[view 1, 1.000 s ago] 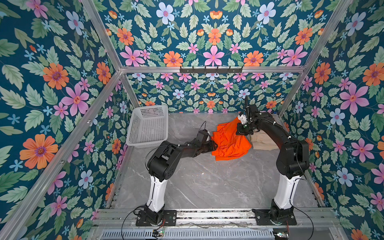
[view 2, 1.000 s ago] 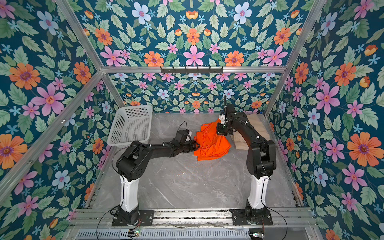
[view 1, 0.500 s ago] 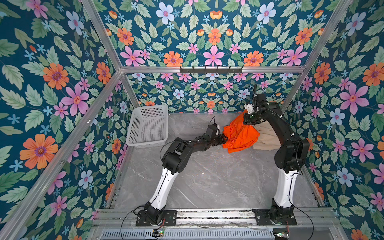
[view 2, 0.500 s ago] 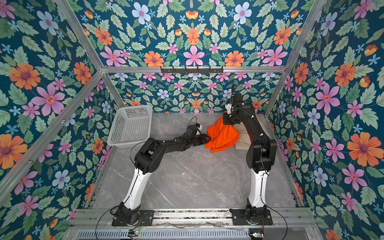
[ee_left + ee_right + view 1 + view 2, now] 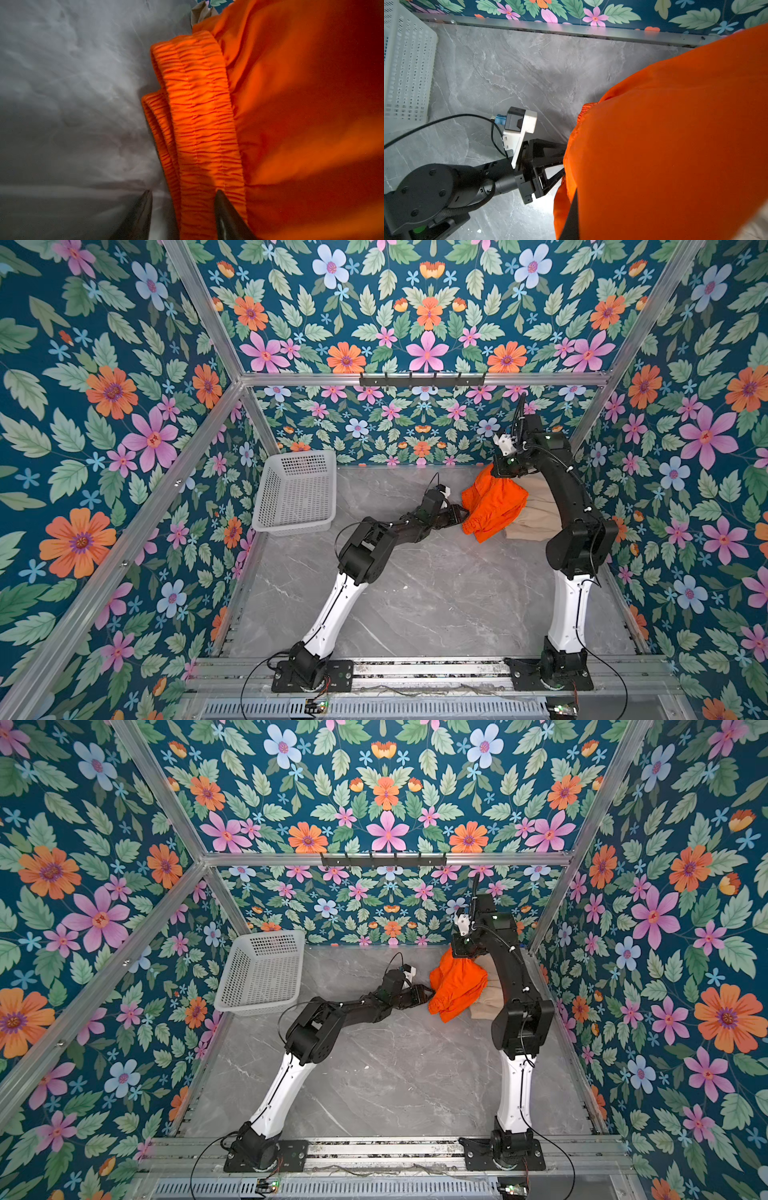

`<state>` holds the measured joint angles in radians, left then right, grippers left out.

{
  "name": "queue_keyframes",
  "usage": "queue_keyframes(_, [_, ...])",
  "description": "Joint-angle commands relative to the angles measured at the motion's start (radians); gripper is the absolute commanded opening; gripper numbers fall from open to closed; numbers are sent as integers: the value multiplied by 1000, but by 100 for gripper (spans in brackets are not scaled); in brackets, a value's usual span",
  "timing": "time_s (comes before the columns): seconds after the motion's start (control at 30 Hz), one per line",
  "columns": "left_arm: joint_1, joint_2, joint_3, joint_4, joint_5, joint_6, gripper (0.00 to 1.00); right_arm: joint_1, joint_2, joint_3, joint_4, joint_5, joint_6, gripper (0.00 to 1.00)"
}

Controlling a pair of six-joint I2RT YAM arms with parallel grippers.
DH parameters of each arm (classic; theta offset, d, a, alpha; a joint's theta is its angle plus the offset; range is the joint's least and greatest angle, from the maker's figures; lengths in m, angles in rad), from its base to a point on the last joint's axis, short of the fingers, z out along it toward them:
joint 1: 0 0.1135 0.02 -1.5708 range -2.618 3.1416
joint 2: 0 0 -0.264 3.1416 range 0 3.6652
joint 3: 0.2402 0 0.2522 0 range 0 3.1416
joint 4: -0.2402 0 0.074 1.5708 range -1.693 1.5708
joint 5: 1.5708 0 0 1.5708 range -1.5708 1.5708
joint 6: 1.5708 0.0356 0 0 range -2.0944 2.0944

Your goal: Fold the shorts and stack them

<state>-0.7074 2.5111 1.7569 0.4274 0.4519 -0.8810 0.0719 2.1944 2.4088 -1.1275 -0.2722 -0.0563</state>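
Beneath orange shorts point(image 5: 494, 506), beige shorts point(image 5: 538, 520) half-hidden.

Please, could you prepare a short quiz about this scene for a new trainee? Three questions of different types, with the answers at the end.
1. Multiple choice: which part of the orange shorts lies between the fingers of the left gripper? A: drawstring. B: gathered waistband. C: leg hem.
2. True or false: the right gripper is shut on the orange shorts and holds one end of them raised.
3. Short answer: what white thing stands at the far left of the table in both top views?

Key: 1 B. 2 true. 3 the basket.
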Motion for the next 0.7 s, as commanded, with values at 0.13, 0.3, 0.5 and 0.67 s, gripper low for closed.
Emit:
queue_keyframes(0.13, [-17,40,60,34,29,-16,51,-19,120,229,-131,-80,-62,0])
queue_keyframes(0.3, [-17,44,68,34,27,-15,51,-47,106,249,-149,-105,-57,0])
queue_keyframes(0.5, [-16,44,68,33,24,-16,52,-110,53,209,-150,-176,-41,0])
queue_keyframes(0.67, [-17,35,56,24,23,-6,53,-159,62,197,-165,-210,-59,0])
